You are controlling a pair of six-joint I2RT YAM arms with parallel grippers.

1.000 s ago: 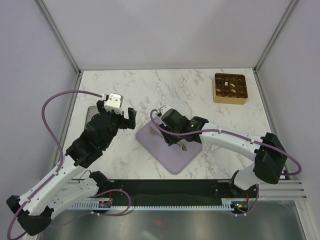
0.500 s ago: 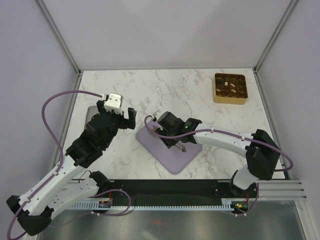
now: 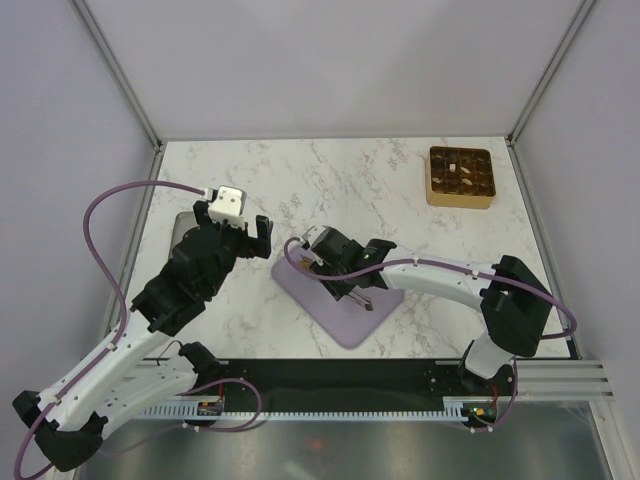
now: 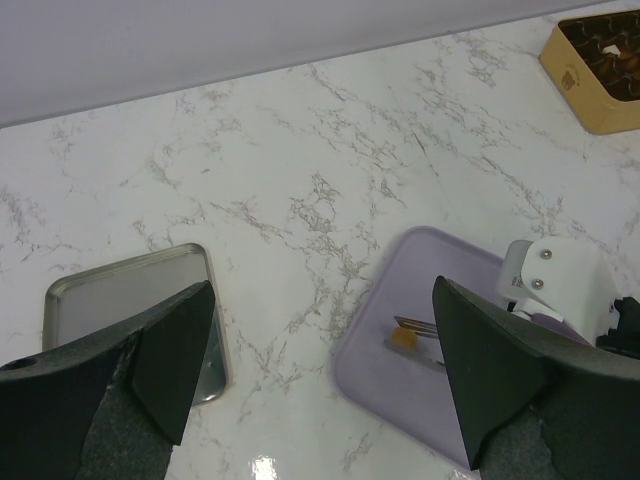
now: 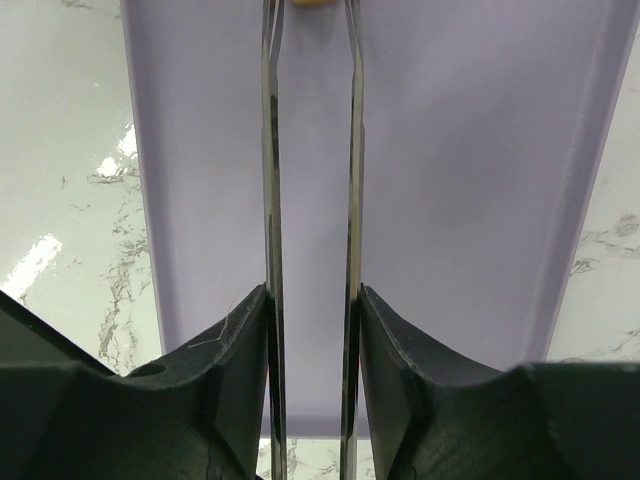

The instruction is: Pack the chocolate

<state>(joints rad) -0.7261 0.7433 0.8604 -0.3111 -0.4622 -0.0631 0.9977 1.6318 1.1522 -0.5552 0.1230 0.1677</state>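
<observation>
One caramel-tan chocolate (image 4: 404,339) lies on the lilac mat (image 3: 318,300); its lower edge shows at the top of the right wrist view (image 5: 312,2). My right gripper (image 3: 345,283) is shut on metal tweezers (image 5: 352,150), low over the mat. The tweezer arms stand apart with the caramel piece between their tips (image 4: 420,328). I cannot tell if they pinch it. My left gripper (image 3: 240,238) is open and empty, held high left of the mat. The gold tray (image 3: 460,177) at the far right holds a few chocolates.
A flat metal tray (image 4: 110,300) lies on the marble table left of the mat, under my left arm (image 3: 190,275). The gold tray also shows at the top right of the left wrist view (image 4: 590,95). Walls enclose the table at back and sides.
My right gripper has moved down a little over the mat with the tweezers. My left arm has not moved.
</observation>
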